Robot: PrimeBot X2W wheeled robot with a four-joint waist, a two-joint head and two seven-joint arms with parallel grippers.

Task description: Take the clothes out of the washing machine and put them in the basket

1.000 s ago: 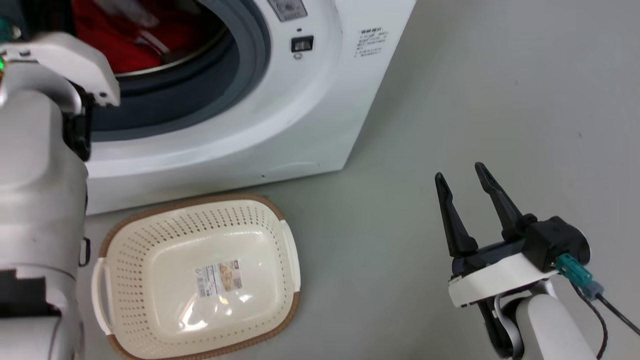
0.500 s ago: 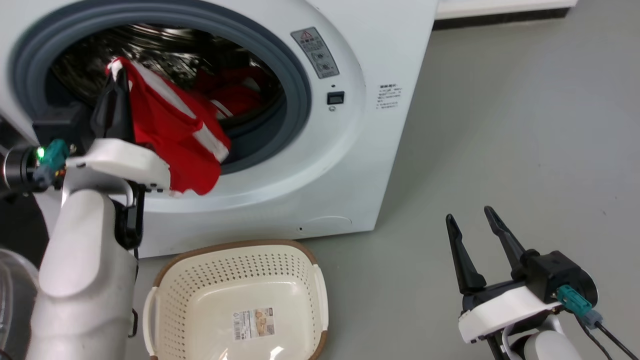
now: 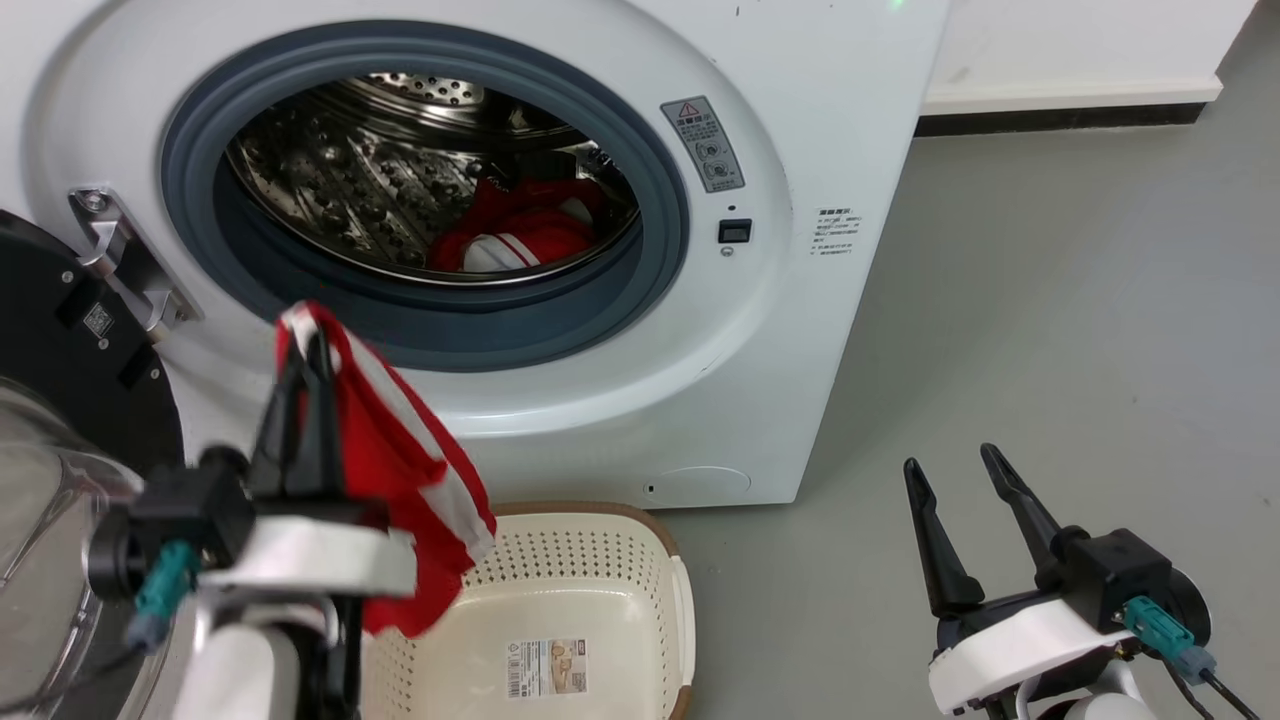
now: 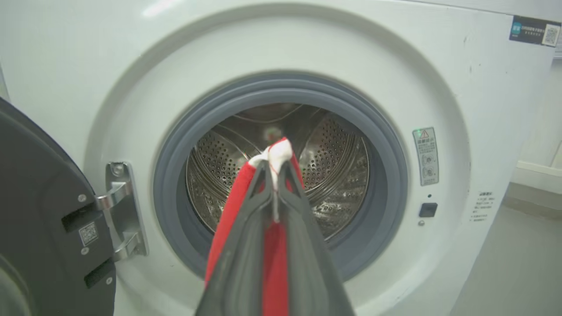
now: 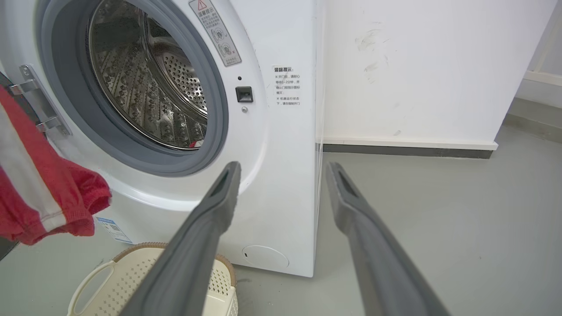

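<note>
Room: grey floor (image 3: 1080, 320), white wall w/ dark skirting at far right.
Washer: washing machine (image 3: 800, 300) fills far left to centre, porthole open. One lump of the clothes (image 3: 520, 235) lies low in the drum (image 3: 380, 170), near side, not yet out. Risk: a 2nd reach is needed and the lump sits low behind the front lip, so a shallow grab prob. takes only part of it.
Basket: basket (image 3: 590, 545) on floor just in front of washer, near centre, holding nothing but its label. Risk: light plastic, so a knock from the arm could shove it off.
Garment: red/white garment (image 3: 400, 470) hangs outside the porthole, over basket's left edge. Risk: let go here and it may drape on the rim or drop to floor at left, since it isn't over the middle.
L claw: left gripper (image 3: 305, 345) pinched tight on garment's white trim, right at the fingertips. Risk: thin bite, so cloth could slip out in transit.
Around: door (image 3: 60, 400) swung open at near left, glass bowl close beside L arm. It limits any swing to the left.
Hinge: metal hinge (image 3: 120, 260) at porthole's left, a snag pt for trailing cloth.
R claw: right gripper (image 3: 950, 458) near right, fingers spread wide, holding nothing, well apart from basket, not in the way.
</note>
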